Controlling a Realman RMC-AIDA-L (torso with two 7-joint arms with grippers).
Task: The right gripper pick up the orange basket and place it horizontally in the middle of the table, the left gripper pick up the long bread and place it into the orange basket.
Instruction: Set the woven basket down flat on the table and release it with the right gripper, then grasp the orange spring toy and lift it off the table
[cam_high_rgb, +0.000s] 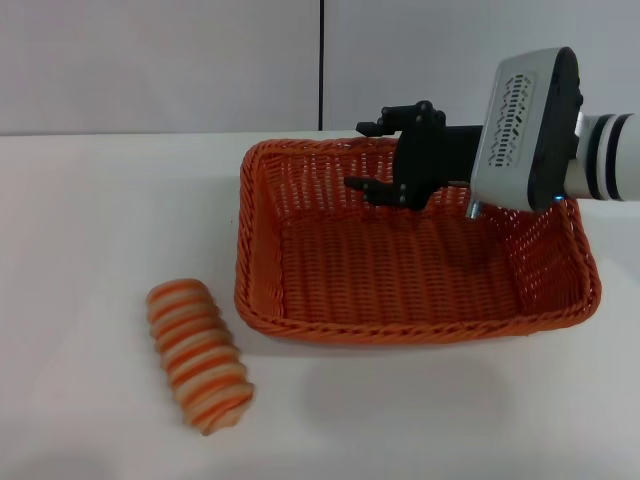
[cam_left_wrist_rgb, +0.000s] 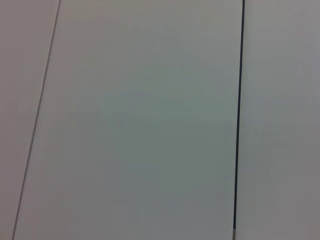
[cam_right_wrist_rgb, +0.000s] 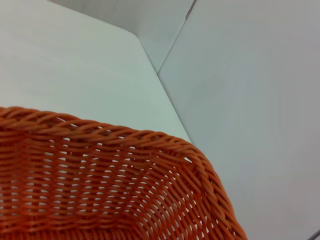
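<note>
Your right hand (cam_high_rgb: 378, 158) hangs released above the woven orange basket's (cam_high_rgb: 300, 325) far rim; the ridged long bread (cam_high_rgb: 199, 354) lies on the surface (cam_high_rgb: 90, 220).

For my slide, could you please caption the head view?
Right gripper open above the orange basket's far wall; long bread lies outside on the table.

A pale grey panelled wall (cam_high_rgb: 160, 65) runs behind, a dark vertical seam (cam_high_rgb: 321, 65) at twelve o'clock. Light looks even and soft, perhaps from overhead.
</note>
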